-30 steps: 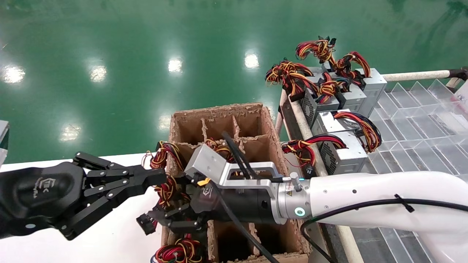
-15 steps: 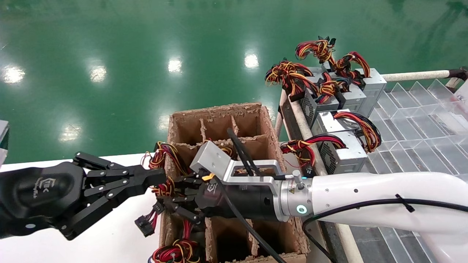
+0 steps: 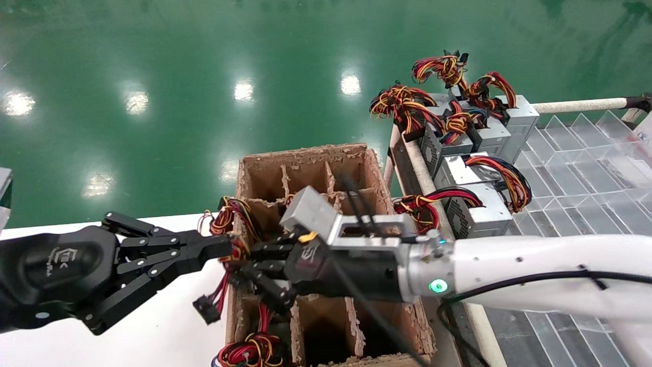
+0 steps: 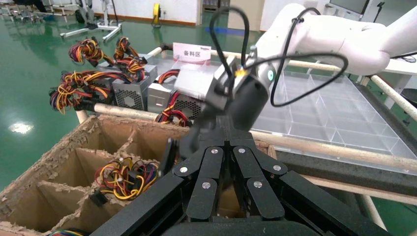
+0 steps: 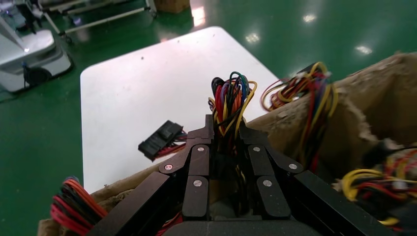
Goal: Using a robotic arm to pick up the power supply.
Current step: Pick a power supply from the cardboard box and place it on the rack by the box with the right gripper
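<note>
While my left gripper (image 3: 216, 248) hangs with jaws shut over the white counter (image 3: 153, 326), my right gripper (image 5: 225, 129) clamps the wire bundle (image 5: 231, 98) of a power supply at the cardboard box's (image 3: 374, 168) left edge.

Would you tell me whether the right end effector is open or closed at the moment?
Closed on a wire bundle: in the right wrist view the right end effector pinches the coloured wires between its fingertips, above the cardboard box.
</note>
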Controlling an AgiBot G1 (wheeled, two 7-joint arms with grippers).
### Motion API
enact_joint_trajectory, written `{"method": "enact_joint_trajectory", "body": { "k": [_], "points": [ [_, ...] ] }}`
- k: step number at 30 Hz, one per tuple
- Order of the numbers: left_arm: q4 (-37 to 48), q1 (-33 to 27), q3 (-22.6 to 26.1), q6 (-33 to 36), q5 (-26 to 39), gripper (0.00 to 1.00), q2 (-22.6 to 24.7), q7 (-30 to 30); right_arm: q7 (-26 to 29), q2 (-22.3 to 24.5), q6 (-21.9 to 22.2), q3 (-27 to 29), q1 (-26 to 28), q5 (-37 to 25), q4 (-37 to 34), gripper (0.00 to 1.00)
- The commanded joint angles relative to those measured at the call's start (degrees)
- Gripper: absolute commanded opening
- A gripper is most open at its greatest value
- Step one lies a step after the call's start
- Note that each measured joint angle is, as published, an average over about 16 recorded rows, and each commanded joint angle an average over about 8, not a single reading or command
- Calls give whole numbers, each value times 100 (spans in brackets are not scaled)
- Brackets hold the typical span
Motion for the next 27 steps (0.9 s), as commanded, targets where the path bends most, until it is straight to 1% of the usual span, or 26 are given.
{"method": "enact_joint_trajectory", "body": {
  "k": [1,8,15,22,27],
  "points": [
    [0,0,0,0,0,0,0,0,-17,67,-30,57,12,85,13,0],
    [0,0,0,0,0,0,0,0,-109,414,-270,429,203,632,27,0],
    [0,0,0,0,0,0,0,0,-288,834,-508,957,564,1259,14,0],
    [0,0,0,0,0,0,0,0,-713,1141,-804,1427,1140,1681,-75,0],
    [0,0,0,0,0,0,0,0,-1163,1267,-1134,1620,1692,1769,-302,0]
  ]
}}
